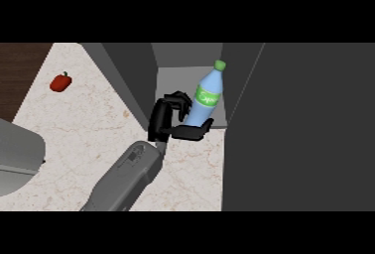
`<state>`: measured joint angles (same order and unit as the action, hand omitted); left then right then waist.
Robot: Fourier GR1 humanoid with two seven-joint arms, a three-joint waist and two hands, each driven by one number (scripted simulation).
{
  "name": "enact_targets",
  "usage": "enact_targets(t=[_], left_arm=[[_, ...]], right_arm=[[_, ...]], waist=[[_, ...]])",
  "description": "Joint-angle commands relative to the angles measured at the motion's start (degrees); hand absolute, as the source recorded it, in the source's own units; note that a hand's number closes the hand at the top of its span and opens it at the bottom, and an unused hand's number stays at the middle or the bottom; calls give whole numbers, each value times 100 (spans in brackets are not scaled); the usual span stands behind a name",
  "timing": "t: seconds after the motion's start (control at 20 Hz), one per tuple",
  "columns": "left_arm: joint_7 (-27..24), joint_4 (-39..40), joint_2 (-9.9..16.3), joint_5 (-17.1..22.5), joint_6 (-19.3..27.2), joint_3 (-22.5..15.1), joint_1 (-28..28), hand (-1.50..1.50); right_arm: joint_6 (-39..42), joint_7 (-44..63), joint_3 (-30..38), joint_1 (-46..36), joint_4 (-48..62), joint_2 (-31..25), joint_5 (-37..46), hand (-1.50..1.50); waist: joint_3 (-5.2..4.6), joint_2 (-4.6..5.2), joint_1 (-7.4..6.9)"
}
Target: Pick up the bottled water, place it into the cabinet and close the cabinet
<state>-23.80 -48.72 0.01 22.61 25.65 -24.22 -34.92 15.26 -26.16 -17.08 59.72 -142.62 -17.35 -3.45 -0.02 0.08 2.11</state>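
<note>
head view: left robot hand [170,121] curled around the water bottle [205,97], which leans just inside the open cabinet [304,129] on the counter [88,119]. red pepper [61,82] lies far left. right robot hand unseen.

This is a kitchen. A pale marbled stone counter [88,124] carries a red pepper [61,82], and a dark grey cabinet [300,129] stands on it with its inside open. A strip of dark wood [18,69] shows past the counter's far left edge.
</note>
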Motion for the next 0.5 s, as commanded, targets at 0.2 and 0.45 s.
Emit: enact_targets(t=[0.2, 0.45], left_arm=[[308, 1055, -1, 850, 346, 113, -1173, 150], [179, 1986, -1, 691, 776, 440, -1814, 150]], right_arm=[[386, 59, 569, 134, -431, -306, -883, -150], [408, -92, 644, 218, -354, -211, -826, -150]], waist=[[0, 54, 139], [2, 72, 137]])
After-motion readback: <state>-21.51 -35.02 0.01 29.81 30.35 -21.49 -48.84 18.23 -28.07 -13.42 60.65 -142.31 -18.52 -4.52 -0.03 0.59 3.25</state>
